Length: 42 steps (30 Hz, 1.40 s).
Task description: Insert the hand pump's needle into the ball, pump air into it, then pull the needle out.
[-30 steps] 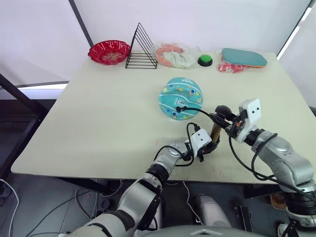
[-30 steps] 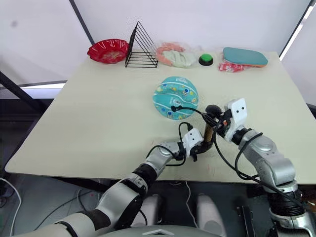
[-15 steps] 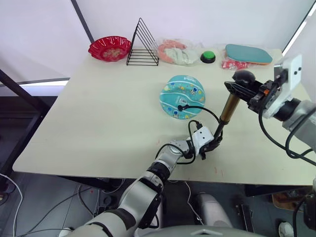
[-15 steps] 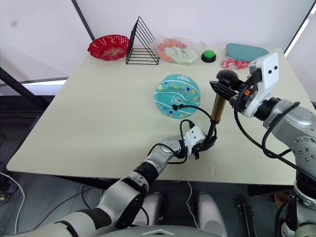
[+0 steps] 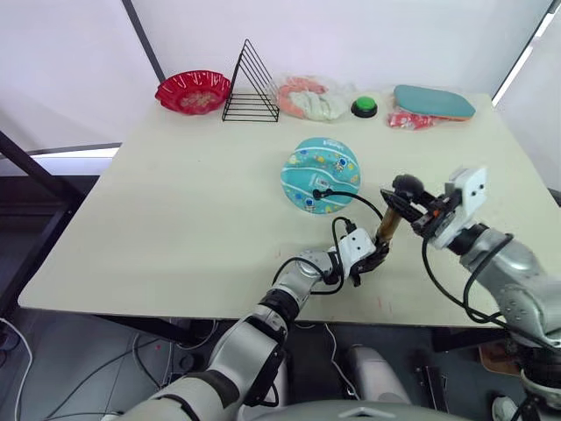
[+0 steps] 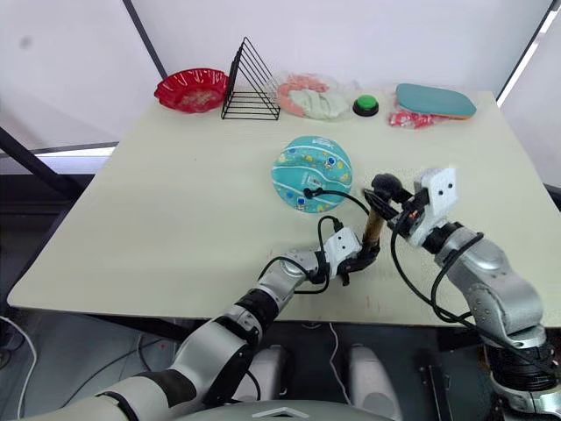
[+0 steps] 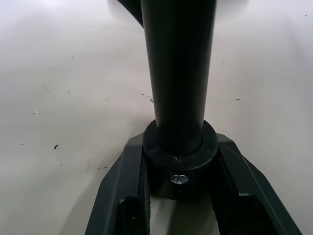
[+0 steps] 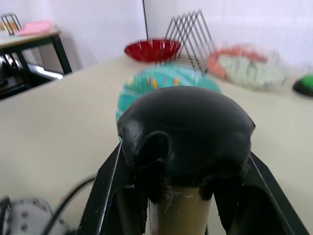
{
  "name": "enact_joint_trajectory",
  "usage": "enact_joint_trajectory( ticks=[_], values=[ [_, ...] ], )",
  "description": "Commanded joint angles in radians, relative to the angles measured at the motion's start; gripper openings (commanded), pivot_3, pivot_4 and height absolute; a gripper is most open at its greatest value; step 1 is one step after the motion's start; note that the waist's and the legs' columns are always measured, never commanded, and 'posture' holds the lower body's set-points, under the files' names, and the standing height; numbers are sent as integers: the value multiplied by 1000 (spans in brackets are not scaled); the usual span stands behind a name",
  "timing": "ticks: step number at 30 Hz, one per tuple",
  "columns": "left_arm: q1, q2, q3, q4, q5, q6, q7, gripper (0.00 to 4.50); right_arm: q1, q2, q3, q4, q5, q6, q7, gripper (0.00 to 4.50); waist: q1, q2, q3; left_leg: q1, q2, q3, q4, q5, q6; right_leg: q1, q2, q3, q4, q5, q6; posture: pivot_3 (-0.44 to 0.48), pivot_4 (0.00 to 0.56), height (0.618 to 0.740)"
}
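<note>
Eye views: left gripper (image 7: 179, 196) is clamping the hand pump (image 5: 387, 226) base near the table's (image 5: 175, 202) front edge; right gripper (image 8: 186, 196) is gripping its T-handle (image 8: 185, 132), hose (image 5: 351, 198) reaching the ball (image 5: 320, 174).

Both eye views look forward and down from the robot's head over the whole worktop (image 5: 175, 193), far rim included, and share almost the same scene. The left wrist camera sits very near the worktop, looking between its pincers at the hand pump (image 7: 179, 98). The right wrist camera faces across the worktop, sharing the ball (image 8: 161, 78) with the eye views.
</note>
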Motion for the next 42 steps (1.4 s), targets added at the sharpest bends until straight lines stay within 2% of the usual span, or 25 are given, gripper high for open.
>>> enact_joint_trajectory(
  ticks=[1,4,6,11,18,23,26,31,37,42],
  values=[
    [34,7,-22,28,23,13,-16,1066,68,-3,100,185,-148,-7,19,1149,0,-1,-1,0,0,0,0,0,0,0,0,0,0,0,0,0,150,740],
    [37,10,-22,24,23,13,-16,1066,47,4,86,180,-149,-16,27,1149,-1,-1,-2,3,0,1,-1,0,0,2,0,1,0,0,0,0,150,740],
    [37,11,-22,24,23,14,-16,1066,15,1,42,141,-121,4,16,1149,-1,-2,-2,9,0,1,-3,0,0,6,0,1,-1,-2,-3,0,150,740],
    [38,10,-24,25,24,12,-18,1066,-84,-39,-81,4,-23,94,-11,1149,1,-1,0,9,0,1,-4,0,0,6,0,1,-1,-2,-3,0,150,740],
    [32,7,-29,40,25,5,-19,1066,-271,-157,-270,-143,186,285,-52,1149,8,7,8,-7,-2,1,-2,0,0,-7,-2,0,-1,1,2,0,150,740],
    [32,8,-33,45,26,1,-22,1066,-385,-248,-378,-165,349,404,-97,1149,8,10,14,-8,-3,0,-2,0,0,-7,-3,0,-1,1,1,0,150,740],
    [30,7,-32,48,26,-1,-20,1066,-402,-268,-392,-163,400,431,-120,1149,8,10,15,-8,-3,0,-3,0,0,-7,-4,0,-1,1,2,0,150,740],
    [31,7,-30,47,25,-2,-18,1066,-278,-236,-318,-167,335,402,-103,1149,7,10,15,-8,-3,0,-3,0,0,-7,-3,0,-1,1,2,0,150,740],
    [33,9,-25,40,27,0,-17,1065,-72,-154,-94,-59,96,223,-52,1149,-1,0,1,-2,-1,0,-3,0,1,-2,-1,0,-2,0,2,0,150,740],
    [35,15,-21,42,29,6,-12,1065,18,-74,65,109,-52,83,-11,1149,-12,-7,-5,14,2,-1,-6,-1,0,12,0,-2,-2,-5,-6,0,150,740]
  ],
)
